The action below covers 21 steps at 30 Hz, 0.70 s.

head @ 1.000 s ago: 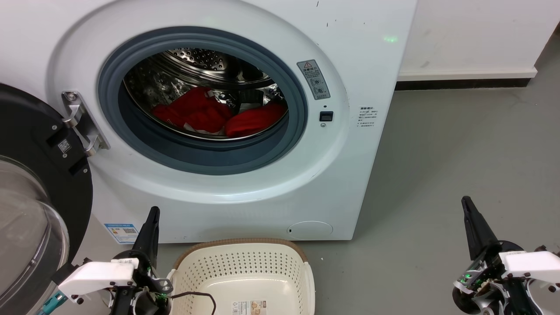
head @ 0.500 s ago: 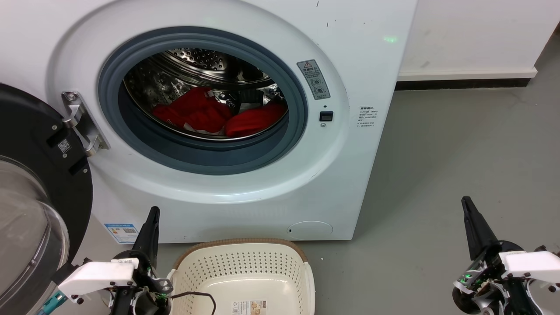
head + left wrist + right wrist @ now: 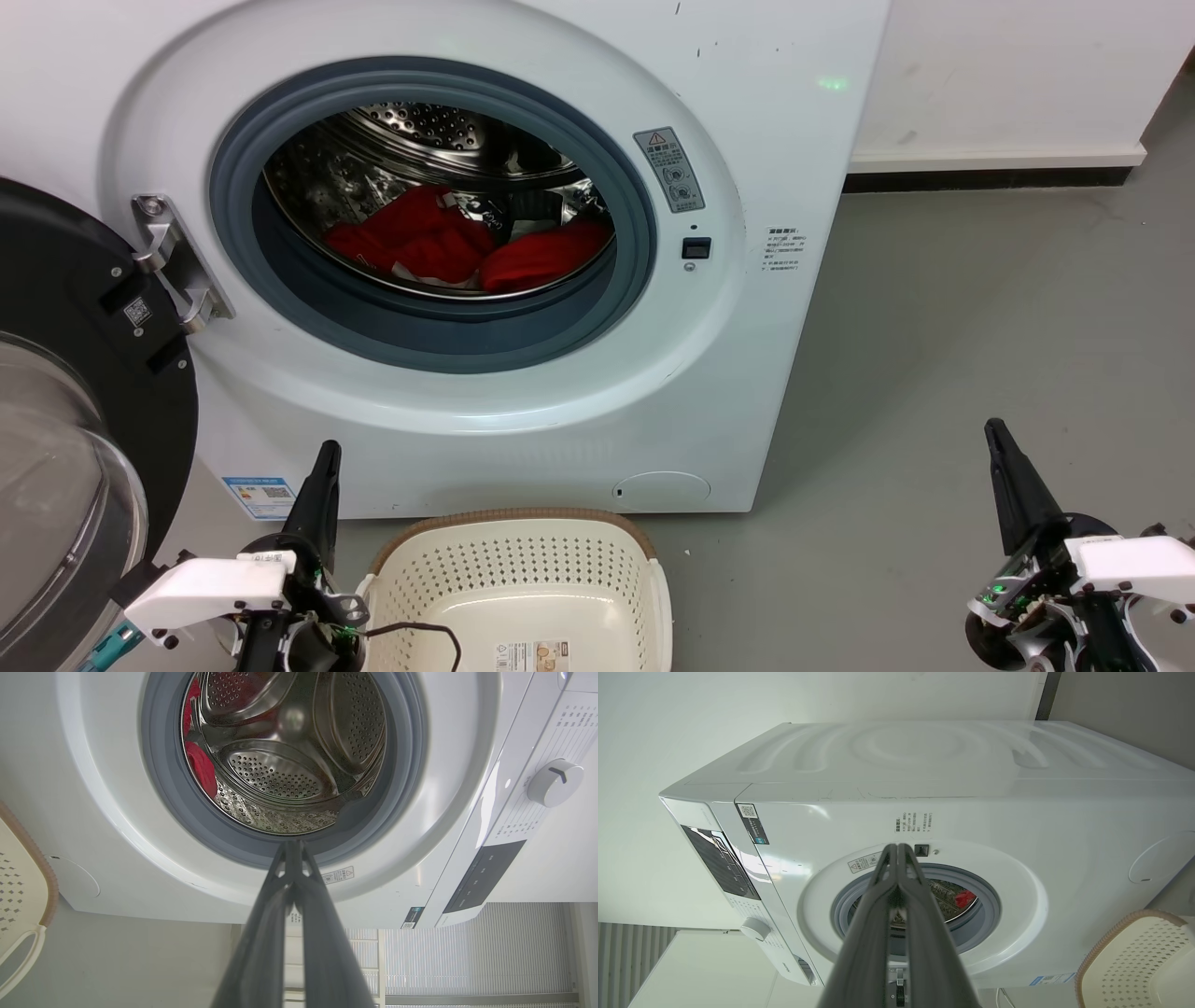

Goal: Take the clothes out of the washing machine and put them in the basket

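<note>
Our left fingers and right fingers are pressed together, empty. Reaching into the washing machine, we may snag its seal or drop clothes beside the basket.

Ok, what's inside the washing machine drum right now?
Red clothes with bits of white trim lie heaped on the bottom of the perforated steel drum. The grey gasket covers the drum's front lower edge, and whatever lies under the heap cannot be seen.
</note>
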Tool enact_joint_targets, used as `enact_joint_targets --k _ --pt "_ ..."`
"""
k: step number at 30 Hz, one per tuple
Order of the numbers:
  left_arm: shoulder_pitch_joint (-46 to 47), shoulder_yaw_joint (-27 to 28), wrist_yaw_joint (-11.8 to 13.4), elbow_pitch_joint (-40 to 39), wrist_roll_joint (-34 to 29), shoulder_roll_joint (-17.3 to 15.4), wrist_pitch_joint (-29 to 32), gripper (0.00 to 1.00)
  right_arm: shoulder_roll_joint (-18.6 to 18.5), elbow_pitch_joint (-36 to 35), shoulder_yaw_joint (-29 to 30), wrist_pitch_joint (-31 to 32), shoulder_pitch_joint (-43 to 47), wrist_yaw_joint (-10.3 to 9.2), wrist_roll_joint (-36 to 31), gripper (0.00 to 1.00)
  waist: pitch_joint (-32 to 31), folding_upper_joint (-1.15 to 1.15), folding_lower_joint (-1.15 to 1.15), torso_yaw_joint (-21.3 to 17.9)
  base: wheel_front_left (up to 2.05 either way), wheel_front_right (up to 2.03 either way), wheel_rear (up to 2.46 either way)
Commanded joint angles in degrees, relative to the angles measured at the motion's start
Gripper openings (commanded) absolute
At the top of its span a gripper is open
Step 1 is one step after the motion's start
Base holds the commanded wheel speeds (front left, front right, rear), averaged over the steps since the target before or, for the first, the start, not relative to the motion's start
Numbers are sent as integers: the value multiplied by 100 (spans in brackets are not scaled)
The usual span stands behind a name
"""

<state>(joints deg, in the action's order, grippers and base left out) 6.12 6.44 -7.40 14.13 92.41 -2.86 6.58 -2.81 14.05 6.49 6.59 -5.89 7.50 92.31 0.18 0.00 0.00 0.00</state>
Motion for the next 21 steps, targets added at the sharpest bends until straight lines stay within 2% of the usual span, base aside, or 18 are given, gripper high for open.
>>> enact_joint_targets --k 1,21 --pt "31 17 -21 -7 1 -3 9 0 -14 8 2 4 -74 -3 22 0 0 0 0 0 0 0 0" --pt "31 17 -21 -7 1 -3 9 0 -14 8 2 4 -74 -2 22 0 0 0 0 0 0 0 0"
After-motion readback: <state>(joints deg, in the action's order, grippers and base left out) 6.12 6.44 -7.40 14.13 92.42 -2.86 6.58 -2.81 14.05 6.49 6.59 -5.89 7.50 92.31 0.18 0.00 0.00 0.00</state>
